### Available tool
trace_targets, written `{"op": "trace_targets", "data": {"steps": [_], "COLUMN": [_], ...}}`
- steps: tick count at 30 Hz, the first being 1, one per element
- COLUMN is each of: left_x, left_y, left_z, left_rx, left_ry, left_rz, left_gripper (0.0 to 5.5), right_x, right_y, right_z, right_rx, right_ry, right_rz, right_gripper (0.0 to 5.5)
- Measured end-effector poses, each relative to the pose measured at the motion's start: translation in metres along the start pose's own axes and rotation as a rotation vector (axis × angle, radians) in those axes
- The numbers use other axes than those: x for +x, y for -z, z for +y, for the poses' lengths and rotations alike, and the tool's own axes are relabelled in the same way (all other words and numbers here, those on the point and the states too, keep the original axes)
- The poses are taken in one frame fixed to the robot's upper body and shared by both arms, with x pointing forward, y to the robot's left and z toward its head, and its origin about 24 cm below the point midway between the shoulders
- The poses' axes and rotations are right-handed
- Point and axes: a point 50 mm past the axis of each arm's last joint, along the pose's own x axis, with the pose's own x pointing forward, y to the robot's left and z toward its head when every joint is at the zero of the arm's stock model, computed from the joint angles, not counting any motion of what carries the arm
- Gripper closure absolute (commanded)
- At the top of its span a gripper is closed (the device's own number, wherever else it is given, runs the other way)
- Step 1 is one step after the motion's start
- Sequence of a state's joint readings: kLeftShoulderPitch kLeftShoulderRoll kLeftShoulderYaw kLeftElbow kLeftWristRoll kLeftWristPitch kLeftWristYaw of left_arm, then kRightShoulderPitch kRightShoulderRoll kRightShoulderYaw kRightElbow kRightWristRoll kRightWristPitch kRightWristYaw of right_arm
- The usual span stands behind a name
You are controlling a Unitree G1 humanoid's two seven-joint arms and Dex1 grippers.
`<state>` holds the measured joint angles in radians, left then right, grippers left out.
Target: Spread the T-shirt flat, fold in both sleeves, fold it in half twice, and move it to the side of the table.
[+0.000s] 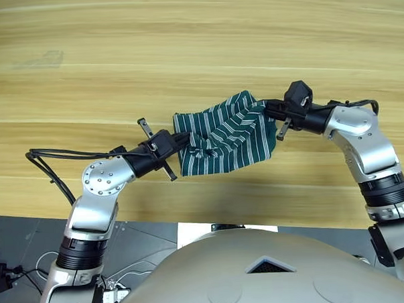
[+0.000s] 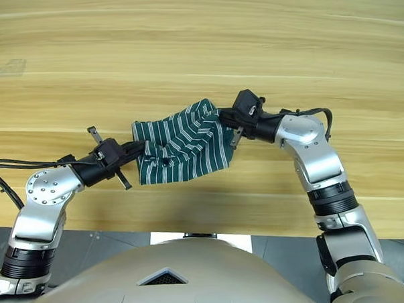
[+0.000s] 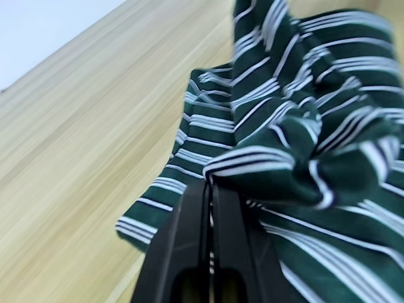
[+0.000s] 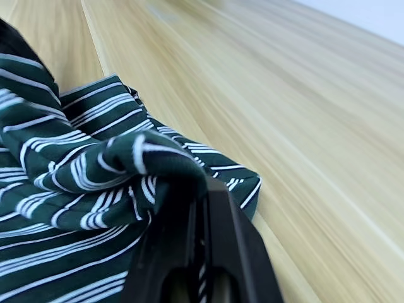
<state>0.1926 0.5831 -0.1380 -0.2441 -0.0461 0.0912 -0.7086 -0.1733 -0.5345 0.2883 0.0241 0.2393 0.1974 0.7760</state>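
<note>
Grippers first: left gripper (image 1: 180,140) & right gripper (image 1: 268,109) each pinch tight on 1 T-shirt (image 1: 225,140), green w/ white stripes. We hold it bunched btw them over the table (image 1: 184,45), near its front edge. Our 2 arms: elbows bent outward, forearms angled inward, facing each other.

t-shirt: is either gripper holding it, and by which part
Both. The left gripper is shut on the T-shirt at its left edge, the right gripper at its far right corner; the cloth bunches between them.
</note>
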Motion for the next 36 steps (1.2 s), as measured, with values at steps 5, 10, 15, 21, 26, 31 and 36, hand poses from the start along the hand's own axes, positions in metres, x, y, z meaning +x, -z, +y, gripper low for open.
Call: {"op": "trace_targets", "data": {"steps": [5, 10, 15, 21, 26, 31, 36], "left_x": [-0.001, -0.006, 0.001, 0.005, -0.011, -0.003, -0.02], "left_y": [0.023, 0.018, 0.019, 0.019, 0.01, 0.005, 0.005], "left_z": [0.011, 0.02, 0.006, 0.023, 0.045, 0.04, 0.051], "left_rx": [-0.074, -0.18, -0.268, -0.44, -0.493, -0.517, -0.496], "left_ry": [-0.092, -0.196, -0.202, -0.556, -0.83, -0.831, -0.934], "left_rz": [0.046, -0.073, -0.151, -0.257, -0.353, -0.382, -0.402], "left_gripper": [5.16, 4.23, 3.52, 2.51, 1.7, 1.03, 1.03], "right_x": [0.002, 0.008, 0.017, 0.015, 0.0, 0.001, 0.019], "right_y": [0.019, 0.014, 0.008, 0.014, -0.019, -0.014, -0.02], "right_z": [-0.007, -0.018, -0.024, -0.012, 0.009, 0.023, 0.044], "right_rx": [0.035, 0.059, 0.102, 0.141, 0.171, 0.165, -0.226], "right_ry": [0.057, 0.15, 0.281, 0.251, 0.014, -0.054, -0.175], "right_rz": [0.025, -0.072, -0.212, -0.292, -0.549, -0.524, -0.371], "right_gripper": [4.75, 3.97, 3.97, 3.97, 3.97, 3.97, 3.97]}}
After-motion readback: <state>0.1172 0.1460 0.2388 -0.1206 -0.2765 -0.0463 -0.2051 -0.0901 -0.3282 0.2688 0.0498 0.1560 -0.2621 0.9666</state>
